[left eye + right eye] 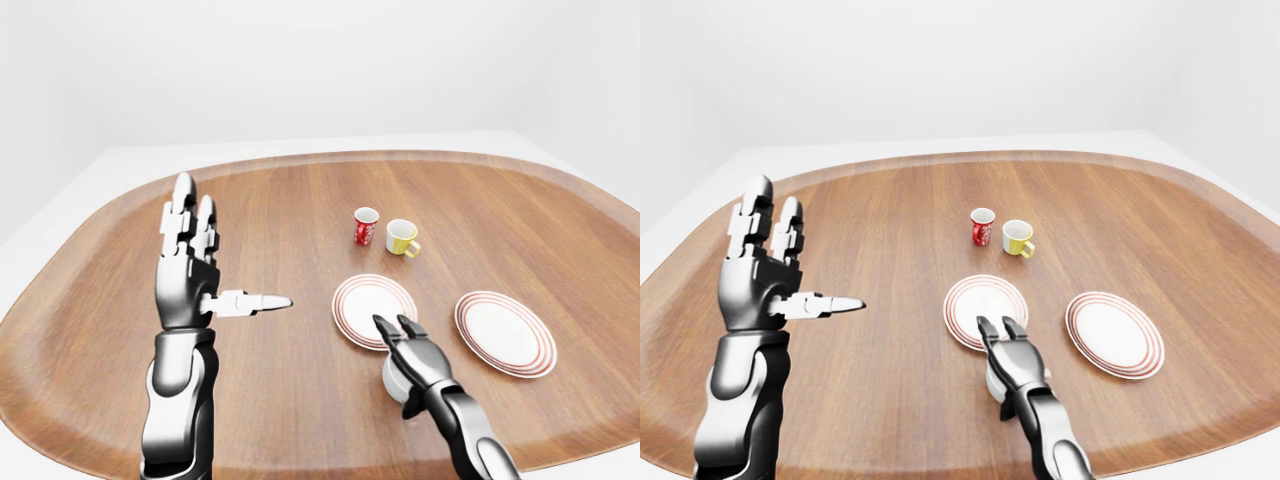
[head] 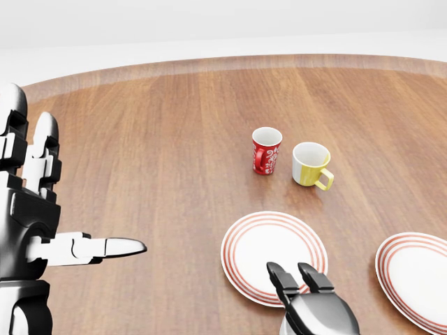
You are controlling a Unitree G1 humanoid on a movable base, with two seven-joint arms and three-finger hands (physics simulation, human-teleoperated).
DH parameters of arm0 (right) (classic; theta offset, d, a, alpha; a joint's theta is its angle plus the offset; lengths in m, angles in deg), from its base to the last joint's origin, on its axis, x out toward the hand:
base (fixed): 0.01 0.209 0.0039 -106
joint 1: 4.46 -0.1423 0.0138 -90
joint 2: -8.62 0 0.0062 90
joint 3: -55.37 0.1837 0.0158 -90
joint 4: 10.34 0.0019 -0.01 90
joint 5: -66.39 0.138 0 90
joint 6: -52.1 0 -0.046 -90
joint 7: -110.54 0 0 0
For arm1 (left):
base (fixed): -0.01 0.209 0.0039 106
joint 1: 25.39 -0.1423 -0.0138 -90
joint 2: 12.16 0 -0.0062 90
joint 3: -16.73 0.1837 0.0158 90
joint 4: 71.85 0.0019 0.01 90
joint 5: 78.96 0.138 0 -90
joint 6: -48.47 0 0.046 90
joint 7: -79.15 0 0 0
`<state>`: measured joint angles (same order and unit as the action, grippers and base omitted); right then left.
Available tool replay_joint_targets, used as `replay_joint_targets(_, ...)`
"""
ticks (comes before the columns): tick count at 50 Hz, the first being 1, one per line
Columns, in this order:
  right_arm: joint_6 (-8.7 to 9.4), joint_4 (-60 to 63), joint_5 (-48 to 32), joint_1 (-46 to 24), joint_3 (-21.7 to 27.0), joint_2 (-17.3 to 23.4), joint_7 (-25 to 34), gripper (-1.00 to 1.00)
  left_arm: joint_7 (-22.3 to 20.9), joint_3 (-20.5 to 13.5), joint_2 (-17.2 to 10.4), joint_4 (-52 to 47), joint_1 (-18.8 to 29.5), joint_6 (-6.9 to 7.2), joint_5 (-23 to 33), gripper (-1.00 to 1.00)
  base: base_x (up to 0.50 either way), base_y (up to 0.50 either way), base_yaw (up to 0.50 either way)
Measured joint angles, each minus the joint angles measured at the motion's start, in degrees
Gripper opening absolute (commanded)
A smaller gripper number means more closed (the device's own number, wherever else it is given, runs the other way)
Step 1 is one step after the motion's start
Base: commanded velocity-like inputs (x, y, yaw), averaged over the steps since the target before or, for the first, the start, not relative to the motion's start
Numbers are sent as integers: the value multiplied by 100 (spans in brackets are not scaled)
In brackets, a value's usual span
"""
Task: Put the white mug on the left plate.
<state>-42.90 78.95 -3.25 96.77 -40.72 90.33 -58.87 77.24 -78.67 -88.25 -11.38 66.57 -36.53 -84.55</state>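
Observation:
The white mug stands on the table just below the left plate, a white plate with red rings, in the left-eye view. My right hand lies over the mug and hides most of it. Its fingers stretch straight out over the plate's near rim and do not curl round the mug. My left hand is raised at the left, open, palm upright, thumb pointing right, far from the mug.
A red patterned mug and a yellow mug stand side by side above the left plate. A second ringed plate lies at the right. The rectangular wooden table has a raised rim.

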Motion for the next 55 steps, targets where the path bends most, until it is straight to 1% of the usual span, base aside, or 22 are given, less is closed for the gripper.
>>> replay_joint_targets(1, 0, -14, 1, -8, -6, 4, 17, -65, 1, -4, -1, 1, 3, 0, -3, 98, 0, 0, 0)
replay_joint_targets(2, 0, 107, 0, 2, -17, 9, 52, -100, 3, -8, -3, 3, 7, 0, -5, 98, 0, 0, 0)
replay_joint_targets(5, 0, 222, 37, -29, -49, 10, 64, -100, 7, -16, -7, 5, 15, 0, -12, 98, 0, 0, 0)
replay_joint_targets(22, 0, -164, -70, -170, -49, 49, -316, -100, 9, -36, -20, 46, 29, 0, -23, 99, 0, 0, 0)
replay_joint_targets(28, 0, -195, -35, -195, -36, 44, -330, -100, 8, -37, -20, 66, 30, 0, -20, 98, 0, 0, 0)
replay_joint_targets(32, 0, -35, 308, -87, -25, -9, -21, -100, 7, -35, -20, 80, 26, 0, -15, 98, 0, 0, 0)
replay_joint_targets(44, 0, 884, 1836, 306, -229, -164, 1282, -100, 3, -23, -12, 86, 5, 0, -3, 98, 0, 0, 0)
replay_joint_targets(52, 0, 1533, 2722, 340, -322, -206, 1942, -100, 0, -17, -7, 86, -10, 0, 2, 99, 0, 0, 0)
replay_joint_targets(55, 27, 1760, 2975, 301, -342, -220, 2136, -100, 0, -18, -8, 84, -10, 0, 2, 99, 0, 0, 0)
